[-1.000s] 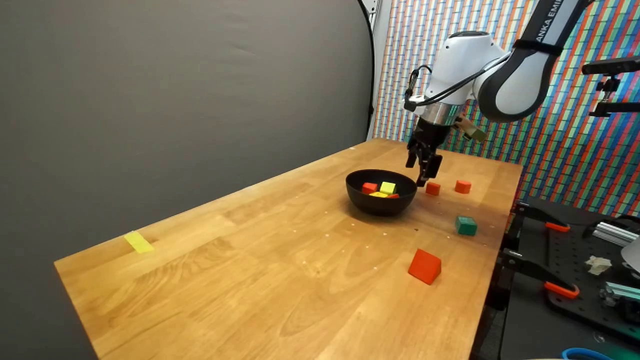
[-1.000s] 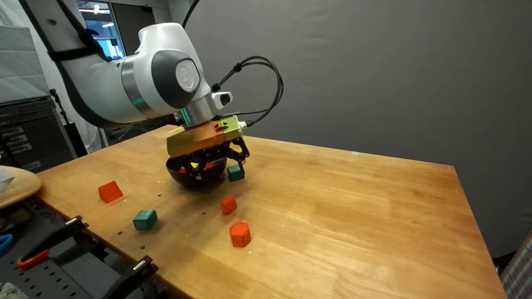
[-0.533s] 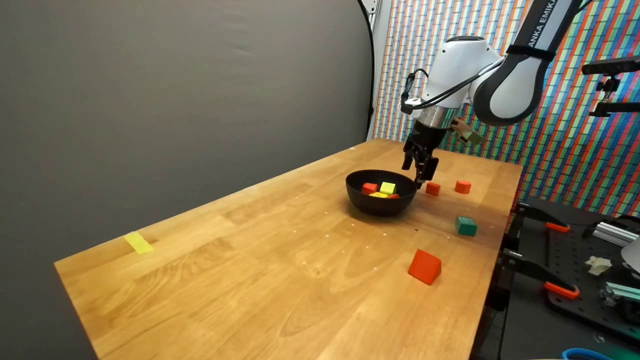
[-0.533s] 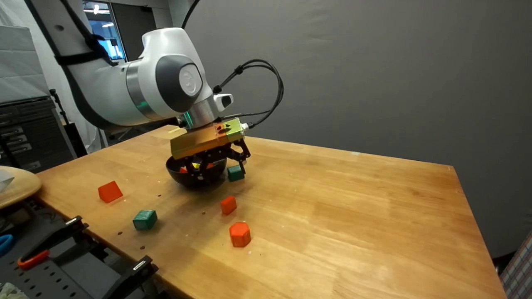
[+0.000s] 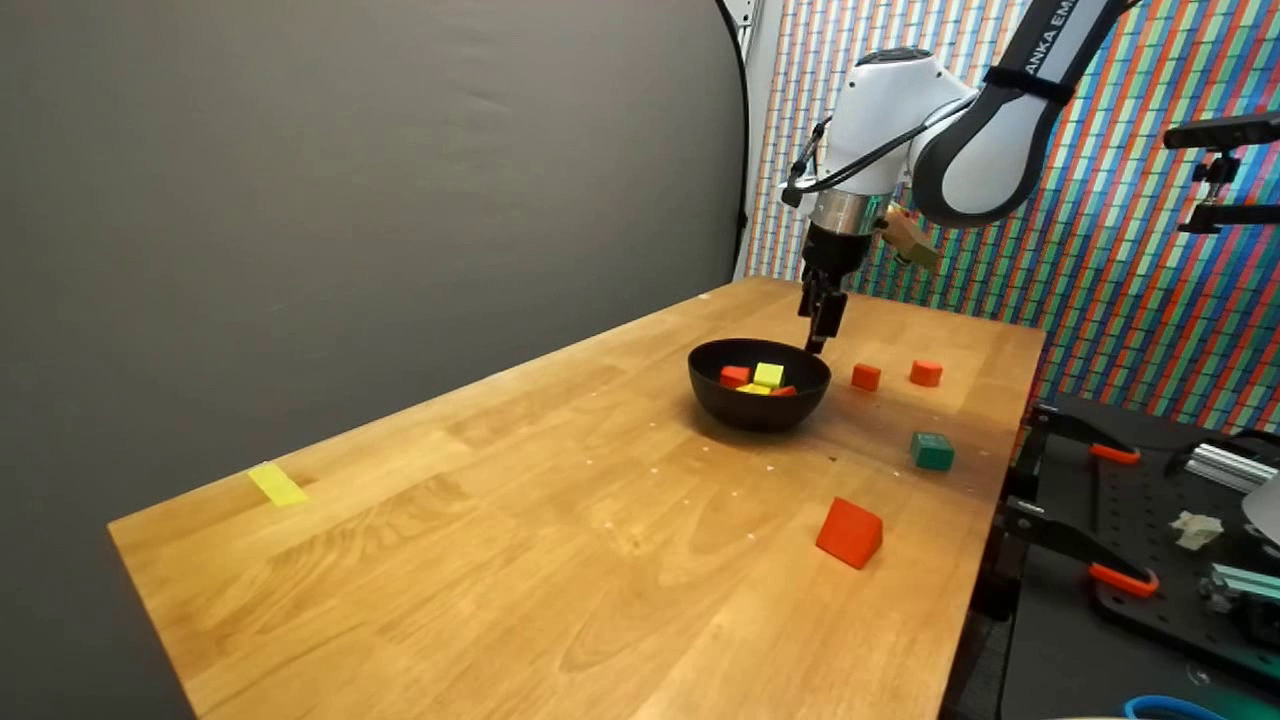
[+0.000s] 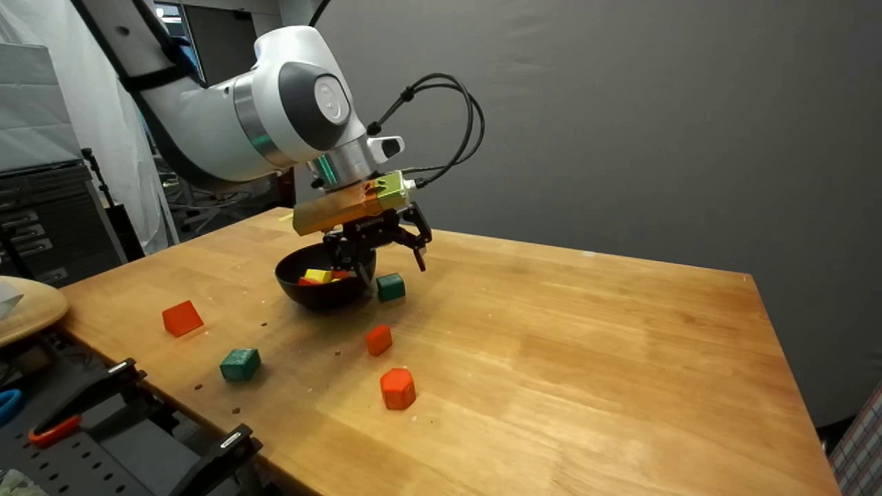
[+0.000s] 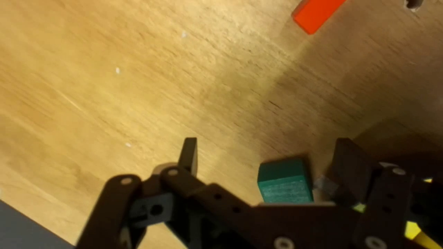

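The gripper [image 6: 391, 269] is now held higher than half a second ago and turned a little — its fingers [image 7: 351, 169] are spread wide, with nothing gripped. The green block [image 7: 285, 181] is left unmoved on the table [image 6: 586, 386], close by the black bowl [image 5: 757, 412], framed between the fingers in the wrist view (nearer one). Apparently, it is not yet secured.

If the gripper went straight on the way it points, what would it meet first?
Likely the table, just beside the green block; depth is unclear, so the open gripper might clip that block first.
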Robot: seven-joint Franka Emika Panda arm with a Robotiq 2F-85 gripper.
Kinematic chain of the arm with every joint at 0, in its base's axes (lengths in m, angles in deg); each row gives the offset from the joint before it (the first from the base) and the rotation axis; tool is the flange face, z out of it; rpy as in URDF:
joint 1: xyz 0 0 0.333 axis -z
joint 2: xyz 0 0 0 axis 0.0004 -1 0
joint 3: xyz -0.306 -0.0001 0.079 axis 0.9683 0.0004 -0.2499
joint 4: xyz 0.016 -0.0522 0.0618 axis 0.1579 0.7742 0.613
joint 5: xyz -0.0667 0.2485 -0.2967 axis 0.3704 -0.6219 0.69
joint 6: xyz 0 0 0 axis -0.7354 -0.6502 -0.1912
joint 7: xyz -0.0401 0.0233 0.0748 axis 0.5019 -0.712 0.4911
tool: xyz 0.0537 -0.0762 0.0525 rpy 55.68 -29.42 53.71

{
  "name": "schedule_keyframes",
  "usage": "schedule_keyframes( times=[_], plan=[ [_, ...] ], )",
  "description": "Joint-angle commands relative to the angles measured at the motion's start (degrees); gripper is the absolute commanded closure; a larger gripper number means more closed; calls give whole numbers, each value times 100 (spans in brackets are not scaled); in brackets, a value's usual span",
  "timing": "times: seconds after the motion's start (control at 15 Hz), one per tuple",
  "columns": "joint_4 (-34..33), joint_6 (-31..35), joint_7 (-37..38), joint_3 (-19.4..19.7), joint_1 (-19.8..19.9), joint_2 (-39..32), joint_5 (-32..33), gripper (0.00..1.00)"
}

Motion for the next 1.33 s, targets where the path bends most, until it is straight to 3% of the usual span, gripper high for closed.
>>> schedule_keyframes(
  times=[0.0,0.4,0.53,0.73,0.8,0.93,1.07,1.13,1.2,1.27],
  plan=[
    [8,-752,581,117,-44,321,-348,0],
    [87,-2041,1372,78,-4,489,-1174,0],
    [100,-2286,1343,-79,137,426,-1805,3],
    [91,-2498,1029,-323,307,337,-2793,22],
    [66,-2516,1038,-367,322,310,-3000,41],
    [59,-2445,1140,-399,316,277,-3243,47],
    [70,-2337,1346,-345,248,252,-3258,64],
    [66,-2324,1527,-276,184,241,-3120,39],
    [80,-2268,1694,-210,126,242,-2954,26],
    [97,-2404,1717,-208,94,299,-2863,26]
  ],
)
